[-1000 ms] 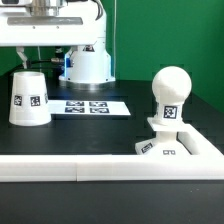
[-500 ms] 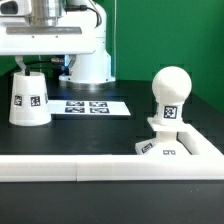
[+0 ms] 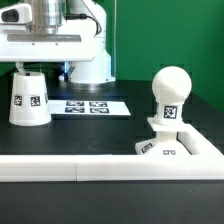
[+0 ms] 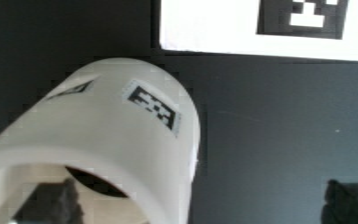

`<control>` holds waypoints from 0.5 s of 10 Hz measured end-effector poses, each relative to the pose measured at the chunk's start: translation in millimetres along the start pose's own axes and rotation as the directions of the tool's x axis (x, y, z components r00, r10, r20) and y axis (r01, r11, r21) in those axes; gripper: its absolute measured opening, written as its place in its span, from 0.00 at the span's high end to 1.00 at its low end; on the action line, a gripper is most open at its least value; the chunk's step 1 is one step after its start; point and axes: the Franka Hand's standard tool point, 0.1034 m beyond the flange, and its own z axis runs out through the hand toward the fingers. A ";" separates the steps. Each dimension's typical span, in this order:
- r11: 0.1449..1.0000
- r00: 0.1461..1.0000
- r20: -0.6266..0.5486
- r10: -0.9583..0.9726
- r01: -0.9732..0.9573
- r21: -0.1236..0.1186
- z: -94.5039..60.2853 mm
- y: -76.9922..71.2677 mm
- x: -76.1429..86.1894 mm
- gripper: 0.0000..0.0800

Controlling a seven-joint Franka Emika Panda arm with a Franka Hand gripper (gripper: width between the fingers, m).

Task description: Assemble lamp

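The white tapered shade (image 3: 28, 99) stands wide end down on the black table at the exterior view's left, a marker on its side. My gripper (image 3: 42, 67) hangs just above it, open, with one fingertip (image 3: 20, 67) inside the shade's top and the other to its right. In the wrist view the shade (image 4: 119, 125) fills the lower left of the frame, with one dark finger (image 4: 43, 200) inside it and the other finger (image 4: 354, 200) over bare table. The ball-shaped bulb (image 3: 170, 94) stands upright on the angular base block (image 3: 160, 149) at the exterior view's right.
The marker board (image 3: 90, 105) lies flat right of the shade; it also shows in the wrist view (image 4: 220, 25). The robot's white column (image 3: 90, 62) stands behind it. A white rail (image 3: 90, 168) runs along the front edge, beside the base block.
My gripper has come down toward the shade, its fingers now at the shade's top. The shade, bulb and base have not moved.
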 end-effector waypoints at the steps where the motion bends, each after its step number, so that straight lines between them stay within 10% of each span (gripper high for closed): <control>1: 1.000 1.000 0.000 0.000 0.000 0.000 0.2 0.0 -0.1 0.36; 3: 1.000 1.000 0.002 0.000 0.000 0.000 0.7 0.0 -0.4 0.76; 5: 1.000 1.000 -0.001 0.000 0.000 0.000 -0.1 0.1 0.6 0.94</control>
